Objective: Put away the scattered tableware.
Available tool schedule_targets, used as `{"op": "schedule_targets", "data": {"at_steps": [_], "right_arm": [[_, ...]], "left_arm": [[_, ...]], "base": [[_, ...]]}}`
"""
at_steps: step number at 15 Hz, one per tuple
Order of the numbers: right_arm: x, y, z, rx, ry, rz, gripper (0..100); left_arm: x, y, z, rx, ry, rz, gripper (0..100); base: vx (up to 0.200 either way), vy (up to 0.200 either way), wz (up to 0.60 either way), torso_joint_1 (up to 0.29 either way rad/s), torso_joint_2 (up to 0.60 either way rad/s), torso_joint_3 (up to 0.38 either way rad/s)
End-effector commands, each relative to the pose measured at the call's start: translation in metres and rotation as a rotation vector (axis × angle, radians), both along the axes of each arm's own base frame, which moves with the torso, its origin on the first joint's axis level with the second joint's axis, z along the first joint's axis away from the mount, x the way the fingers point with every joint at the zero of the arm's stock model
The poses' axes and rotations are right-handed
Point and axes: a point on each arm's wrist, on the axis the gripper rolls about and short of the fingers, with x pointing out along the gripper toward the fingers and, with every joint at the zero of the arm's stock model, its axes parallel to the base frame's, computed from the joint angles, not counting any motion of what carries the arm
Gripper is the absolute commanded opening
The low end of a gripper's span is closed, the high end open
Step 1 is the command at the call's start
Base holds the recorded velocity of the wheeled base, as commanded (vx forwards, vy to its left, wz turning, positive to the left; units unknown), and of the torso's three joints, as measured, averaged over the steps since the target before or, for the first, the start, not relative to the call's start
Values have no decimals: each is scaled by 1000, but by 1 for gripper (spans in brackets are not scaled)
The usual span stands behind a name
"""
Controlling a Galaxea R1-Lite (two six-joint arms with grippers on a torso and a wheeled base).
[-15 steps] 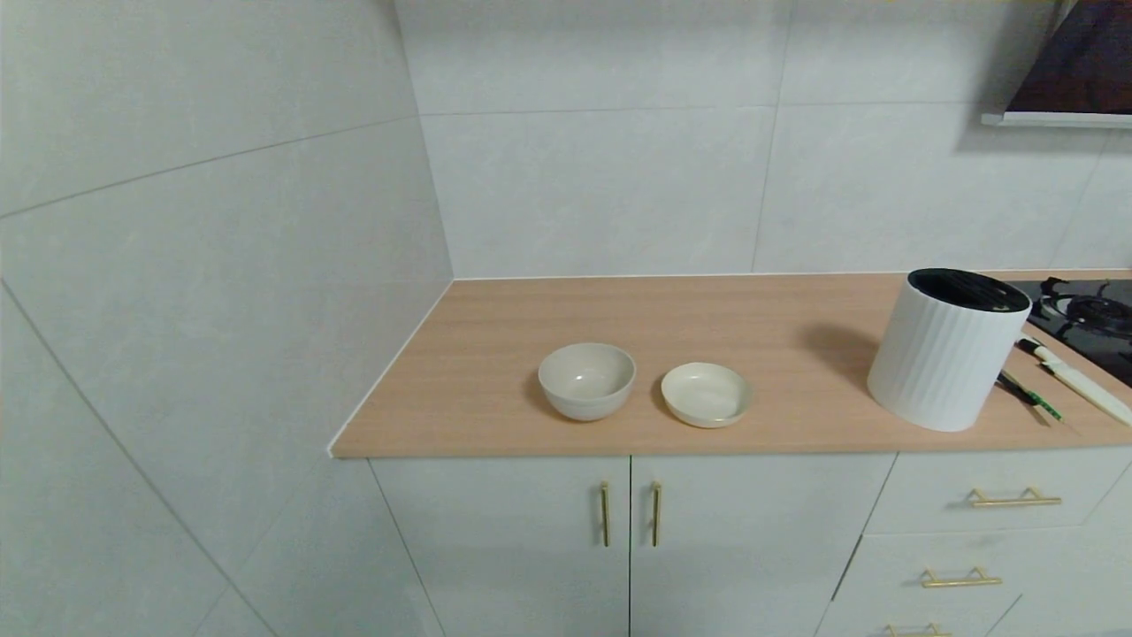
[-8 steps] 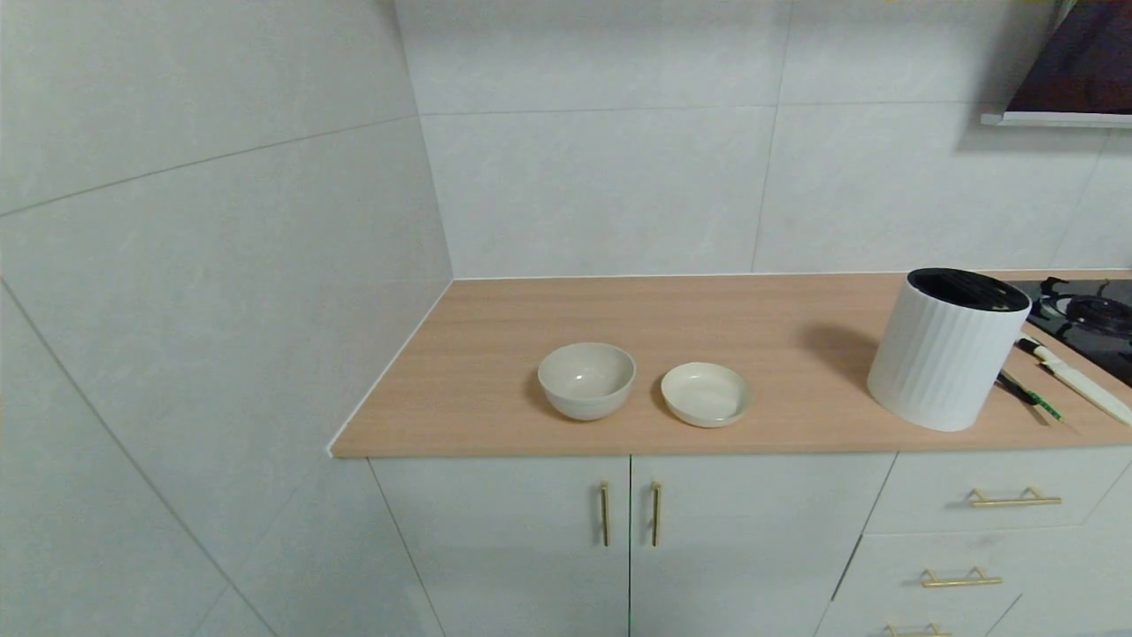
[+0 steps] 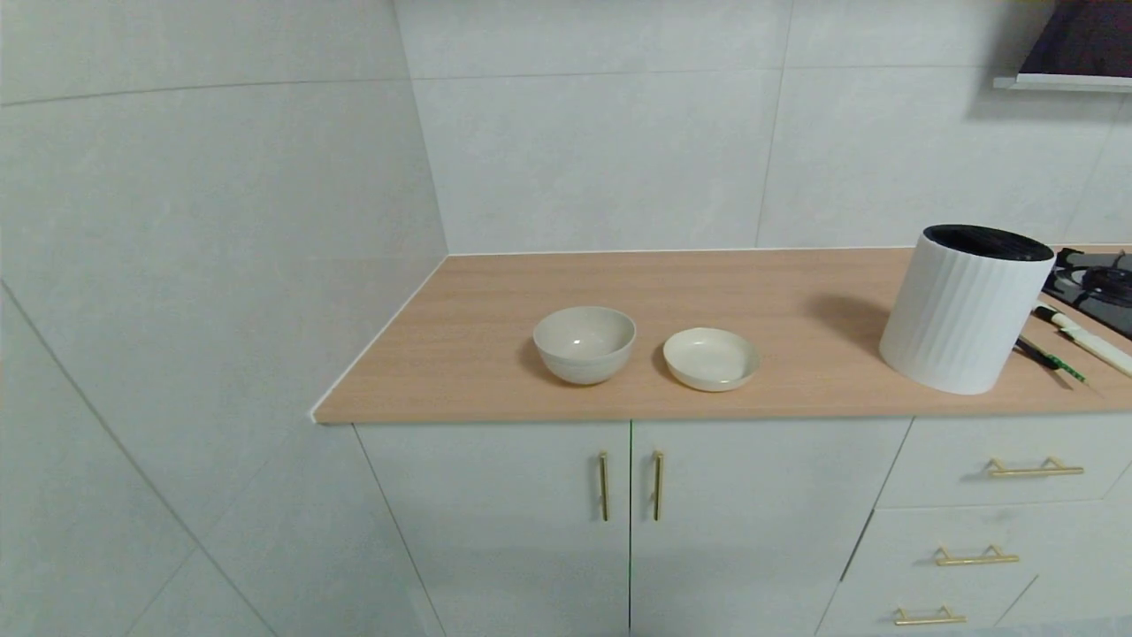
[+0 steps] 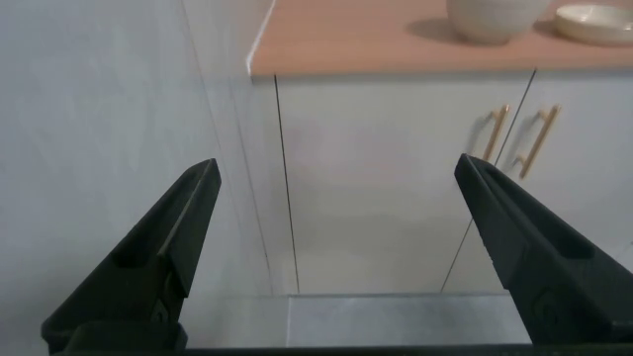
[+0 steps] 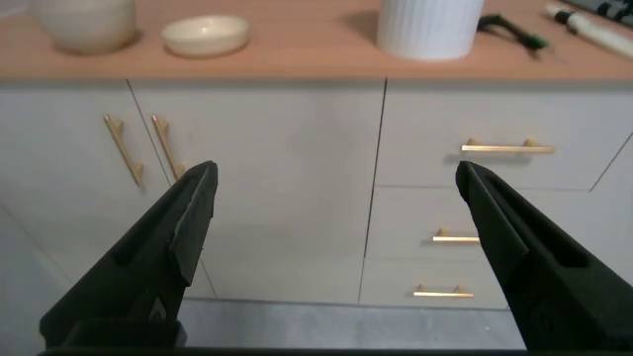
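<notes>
A home kitchen: a wood-look countertop [image 3: 495,292] over white cabinets [image 3: 495,522] with brass handles [image 3: 604,486], pale tiled walls [image 3: 601,150], a gas hob [image 3: 1101,283] and range hood [image 3: 1074,44] at the right, a bowl [image 3: 584,343] and shallow dish [image 3: 710,358] set out.

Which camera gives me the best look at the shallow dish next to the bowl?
The head view: the shallow dish shows whole, from above, with its inside visible. The right wrist view shows the shallow dish side-on; the left wrist view catches just part of it at the frame's edge.
</notes>
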Motion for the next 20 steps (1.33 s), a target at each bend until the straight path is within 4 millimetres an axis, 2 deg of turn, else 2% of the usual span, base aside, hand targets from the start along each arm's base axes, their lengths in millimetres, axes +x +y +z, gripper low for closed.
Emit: {"op": "schedule_targets", "data": {"at_steps": [1,10,20], "right_arm": [[0,0,0,0,0,1,100],[0,0,0,0,0,1,100],[0,0,0,0,0,1,100]], "left_arm": [[0,0,0,0,0,1,100],[0,0,0,0,0,1,100],[0,0,0,0,0,-1,100]], "base": [[0,0,0,-222,530,295],[0,0,0,-207,505,295],[0,0,0,-147,467,312]]}}
